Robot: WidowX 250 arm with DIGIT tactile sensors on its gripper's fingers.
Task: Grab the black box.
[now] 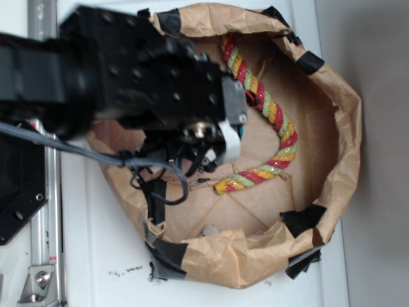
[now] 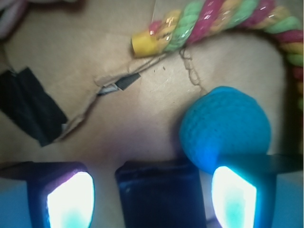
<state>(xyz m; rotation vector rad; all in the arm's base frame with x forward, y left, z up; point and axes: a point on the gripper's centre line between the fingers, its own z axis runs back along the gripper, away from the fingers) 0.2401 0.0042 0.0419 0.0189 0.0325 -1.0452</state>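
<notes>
Brown paper floors both views; only the wrist view shows the black box (image 2: 159,194) (bottom centre) between the gripper's (image 2: 152,199) open fingers (image 2: 71,202), teal ball (image 2: 224,128) alongside.

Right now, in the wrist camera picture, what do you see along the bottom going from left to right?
Left claw finger → black box → right claw finger. The teal ball sits just above the right finger, touching the box's corner, so its place overlaps.

Glossy black box (image 2: 159,194), teal ball (image 2: 225,128), pink-green-yellow striped rope (image 1: 271,115), brown paper (image 1: 339,102)
</notes>
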